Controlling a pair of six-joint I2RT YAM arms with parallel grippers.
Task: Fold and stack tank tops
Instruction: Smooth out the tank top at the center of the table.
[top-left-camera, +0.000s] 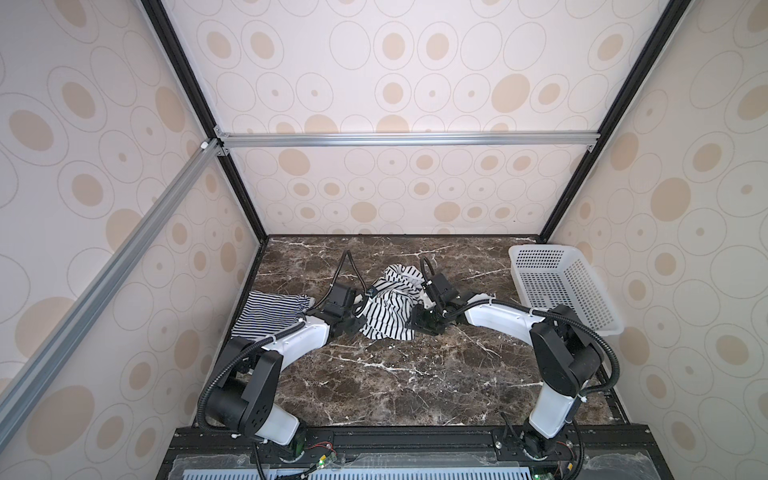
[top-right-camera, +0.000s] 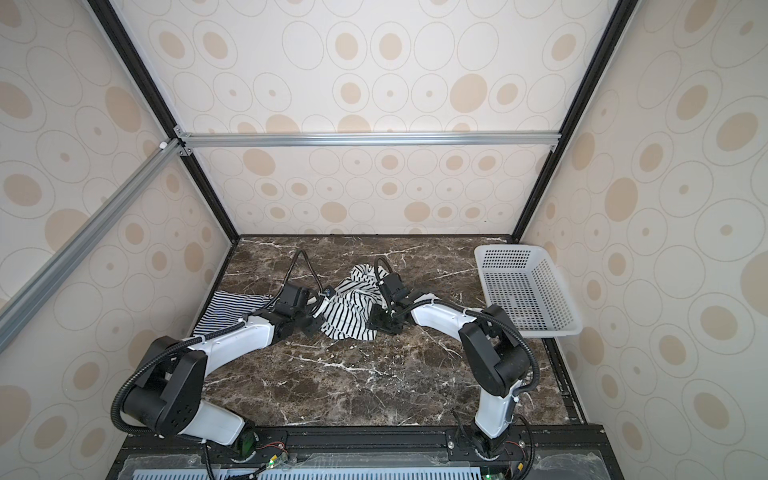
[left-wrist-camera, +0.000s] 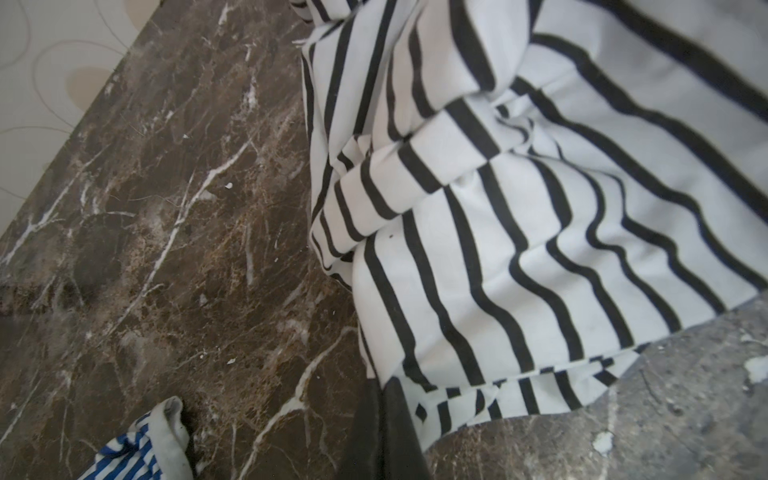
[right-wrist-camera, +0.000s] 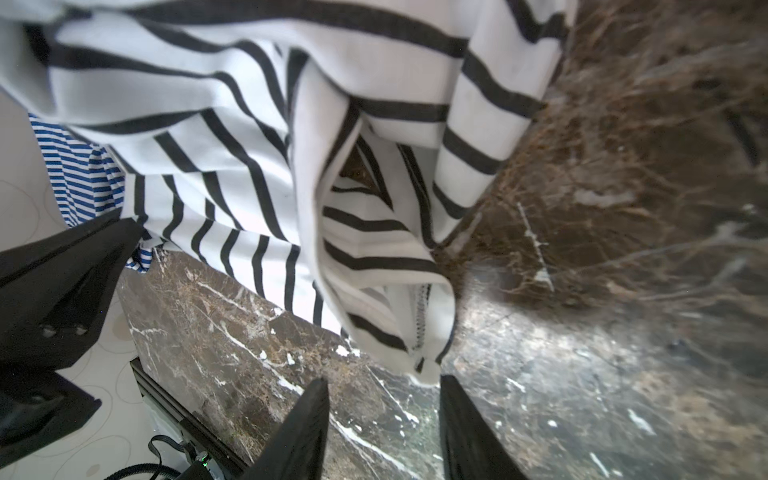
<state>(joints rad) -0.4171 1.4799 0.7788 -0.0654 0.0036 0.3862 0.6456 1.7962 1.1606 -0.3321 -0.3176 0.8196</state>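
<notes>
Nearest, the left gripper (left-wrist-camera: 380, 419) is pinched shut on the hem of the wide-striped top (top-left-camera: 390, 309), which lies bunched in the middle of the table (top-left-camera: 415, 374). The right gripper (right-wrist-camera: 382, 419) stands half open and empty at the edge of the same top. The fine-striped top (top-left-camera: 266, 311) lies at the table's left edge.

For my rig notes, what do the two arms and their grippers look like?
The left arm and right arm have white shells between black joint housings, each carrying a black corrugated cable hose. Left gripper and right gripper are black with tapered fingers.
</notes>
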